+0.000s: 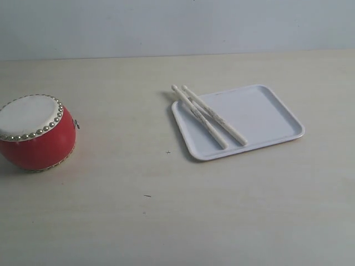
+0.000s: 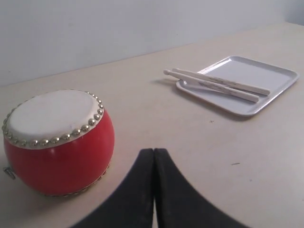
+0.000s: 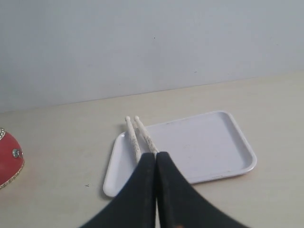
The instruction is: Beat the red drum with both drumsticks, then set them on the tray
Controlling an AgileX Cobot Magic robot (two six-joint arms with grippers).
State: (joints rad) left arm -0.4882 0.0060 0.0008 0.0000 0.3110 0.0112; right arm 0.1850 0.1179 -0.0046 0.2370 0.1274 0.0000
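Note:
The red drum (image 1: 34, 133) with its off-white skin and brass studs stands on the table at the far left. The white tray (image 1: 260, 113) lies right of centre. Both pale drumsticks (image 1: 208, 116) rest side by side across the tray's left part, their tips poking over its far rim. Neither gripper shows in the exterior view. My left gripper (image 2: 154, 151) is shut and empty, well above the table, short of the drum (image 2: 57, 142) and to its right, with the tray (image 2: 266, 78) and sticks (image 2: 216, 84) far off. My right gripper (image 3: 156, 155) is shut and empty, in front of the sticks (image 3: 137, 135) on the tray (image 3: 209, 145).
The pale tabletop (image 1: 166, 210) runs back to a plain light wall (image 1: 177, 25). A small dark speck (image 1: 147, 195) marks the table in front of the tray. The drum's edge (image 3: 9, 161) shows at the side of the right wrist view.

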